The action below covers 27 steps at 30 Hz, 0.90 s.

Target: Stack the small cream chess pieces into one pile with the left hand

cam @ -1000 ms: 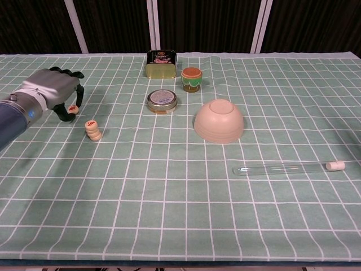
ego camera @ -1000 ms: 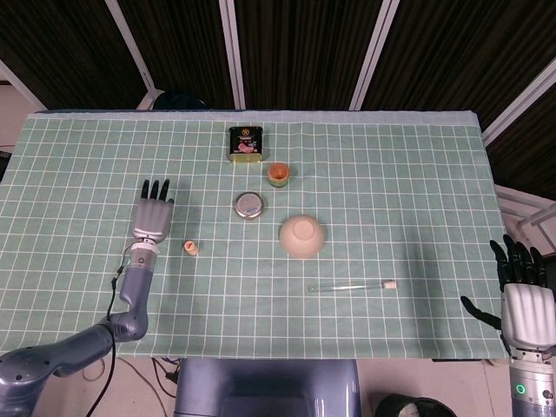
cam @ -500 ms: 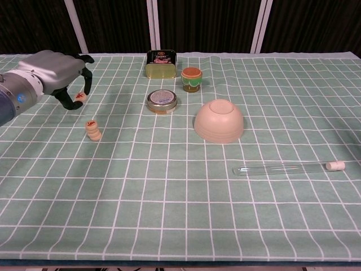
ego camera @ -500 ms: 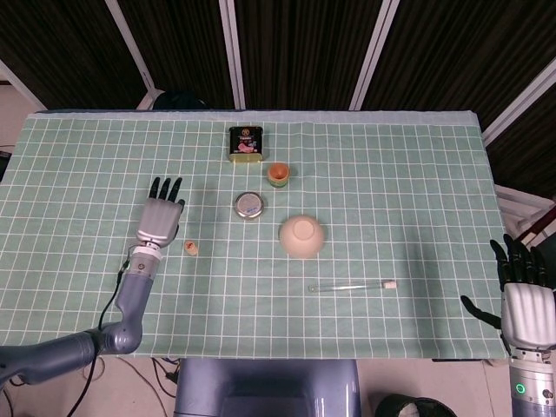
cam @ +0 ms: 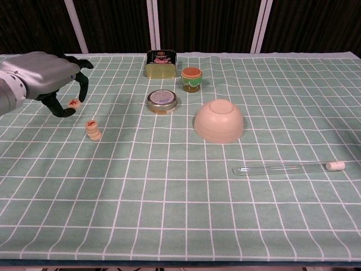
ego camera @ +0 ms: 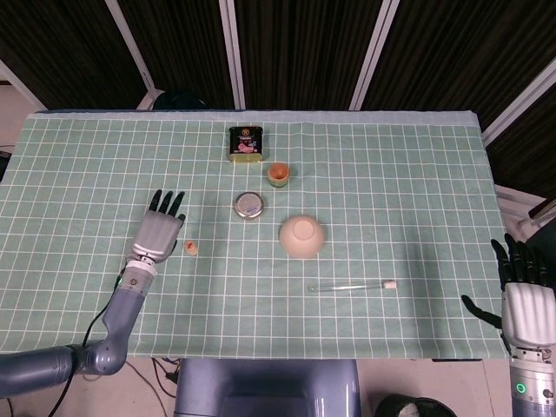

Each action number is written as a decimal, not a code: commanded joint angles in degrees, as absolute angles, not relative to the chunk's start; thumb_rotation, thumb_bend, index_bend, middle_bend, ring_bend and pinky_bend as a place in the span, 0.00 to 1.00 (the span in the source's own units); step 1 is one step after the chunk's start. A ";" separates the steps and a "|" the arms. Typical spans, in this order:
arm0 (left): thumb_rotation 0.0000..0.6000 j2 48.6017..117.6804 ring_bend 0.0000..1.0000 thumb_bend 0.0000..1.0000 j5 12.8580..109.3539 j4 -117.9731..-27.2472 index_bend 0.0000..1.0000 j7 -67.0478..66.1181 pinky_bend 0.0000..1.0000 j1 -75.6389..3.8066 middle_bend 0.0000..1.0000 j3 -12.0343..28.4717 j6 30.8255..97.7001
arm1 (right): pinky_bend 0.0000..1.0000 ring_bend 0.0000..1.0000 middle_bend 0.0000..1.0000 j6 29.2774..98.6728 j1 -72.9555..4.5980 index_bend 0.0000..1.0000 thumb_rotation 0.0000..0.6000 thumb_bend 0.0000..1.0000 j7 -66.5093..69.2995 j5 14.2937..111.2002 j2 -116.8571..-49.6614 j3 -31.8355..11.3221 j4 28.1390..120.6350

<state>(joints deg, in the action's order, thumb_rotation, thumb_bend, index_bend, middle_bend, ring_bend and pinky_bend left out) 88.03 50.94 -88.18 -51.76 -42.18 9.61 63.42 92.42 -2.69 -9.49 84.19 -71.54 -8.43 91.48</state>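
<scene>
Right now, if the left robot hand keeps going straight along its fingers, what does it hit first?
Nothing, as far as the head view shows: the left robot hand points at bare cloth. The pile lies beside it.

head view high overhead, chest view low, nearer, both facing table (ego camera: 408, 174)

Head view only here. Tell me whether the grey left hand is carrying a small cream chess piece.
Observer: Yes. In the chest view the left hand pinches a cream disc-shaped chess piece with a red mark between its dark fingertips.
Operator: Report the pile's state.
Observer: The pile of cream pieces stands upright, several high, with a red mark on top.
Operator: Say whether the held piece is over it.
Observer: No; it hangs apart, left of and behind the pile.
</scene>
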 commanded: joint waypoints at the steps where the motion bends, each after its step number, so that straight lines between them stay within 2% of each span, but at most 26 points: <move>1: 1.00 87.90 0.00 0.34 51.10 -88.59 0.48 -51.63 0.00 -42.22 0.01 9.16 63.59 | 0.00 0.00 0.01 92.42 -2.70 0.09 1.00 0.23 -9.48 84.19 -71.54 -8.46 91.48; 27: 1.00 91.98 0.00 0.34 50.94 -86.40 0.47 -53.21 0.00 -44.09 0.01 6.40 64.55 | 0.00 0.00 0.01 92.35 -2.69 0.09 1.00 0.23 -9.33 83.86 -71.43 -8.57 91.56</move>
<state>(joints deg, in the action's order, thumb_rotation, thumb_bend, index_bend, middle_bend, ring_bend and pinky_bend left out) 91.96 50.96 -86.41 -53.18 -44.07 6.43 64.54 92.36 -2.69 -9.33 83.86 -71.43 -8.57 91.56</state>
